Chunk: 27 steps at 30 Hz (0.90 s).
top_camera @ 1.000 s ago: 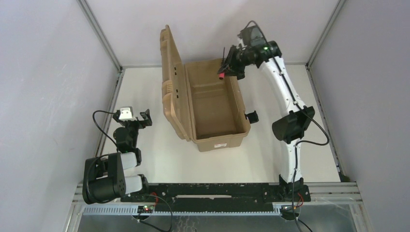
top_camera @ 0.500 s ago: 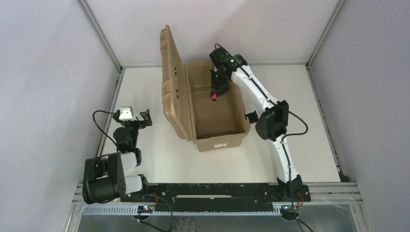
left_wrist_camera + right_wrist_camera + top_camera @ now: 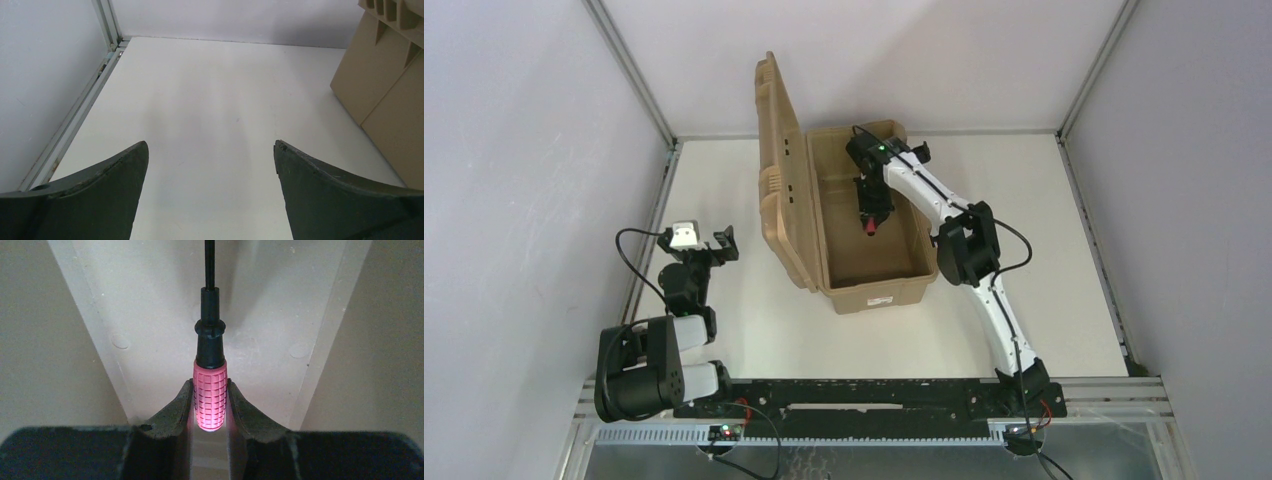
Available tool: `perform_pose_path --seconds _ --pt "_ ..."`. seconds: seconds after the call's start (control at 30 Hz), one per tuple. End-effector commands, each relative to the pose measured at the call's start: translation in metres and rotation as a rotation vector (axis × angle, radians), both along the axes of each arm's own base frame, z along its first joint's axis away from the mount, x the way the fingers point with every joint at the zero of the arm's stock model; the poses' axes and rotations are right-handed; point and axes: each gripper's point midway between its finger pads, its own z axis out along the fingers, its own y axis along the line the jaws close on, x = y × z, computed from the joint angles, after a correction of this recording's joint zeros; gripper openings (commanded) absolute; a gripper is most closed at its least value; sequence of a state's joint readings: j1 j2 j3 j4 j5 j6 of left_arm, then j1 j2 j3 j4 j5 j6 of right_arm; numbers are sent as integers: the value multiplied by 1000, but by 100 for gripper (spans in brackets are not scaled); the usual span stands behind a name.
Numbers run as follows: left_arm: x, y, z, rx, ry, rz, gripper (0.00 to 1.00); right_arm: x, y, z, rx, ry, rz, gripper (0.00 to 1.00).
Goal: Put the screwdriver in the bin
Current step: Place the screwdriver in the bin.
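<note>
Carrying looks all but done: the right gripper (image 3: 210,396) is clamped on the red handle of the screwdriver (image 3: 210,375), held between the walls of the open bin (image 3: 879,296), shaft pointing away from its floor. By my reading only the release is left, so the tool drops inside; the left gripper (image 3: 210,165) hangs with fingers spread over the table (image 3: 200,85), beside the bin.
</note>
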<state>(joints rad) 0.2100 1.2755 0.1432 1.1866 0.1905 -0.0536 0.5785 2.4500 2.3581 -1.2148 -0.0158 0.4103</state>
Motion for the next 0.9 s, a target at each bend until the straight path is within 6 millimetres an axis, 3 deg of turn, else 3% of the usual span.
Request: perform_pose_path --seconds 0.0,0.37,0.57,0.7,0.87 --pt "-4 -4 0 1 -11 -11 100 4 6 -9 -10 -19 23 9" --pt "-4 -2 1 2 -13 -7 100 1 8 -39 -31 26 0 12" --pt "-4 -2 1 1 -12 -6 100 -1 8 -47 -38 38 -7 22" --pt "-4 -2 0 1 -11 -9 100 1 9 -43 -32 30 -8 36" --pt "-4 -2 0 -1 -9 -6 100 7 14 -18 6 -22 -8 47"
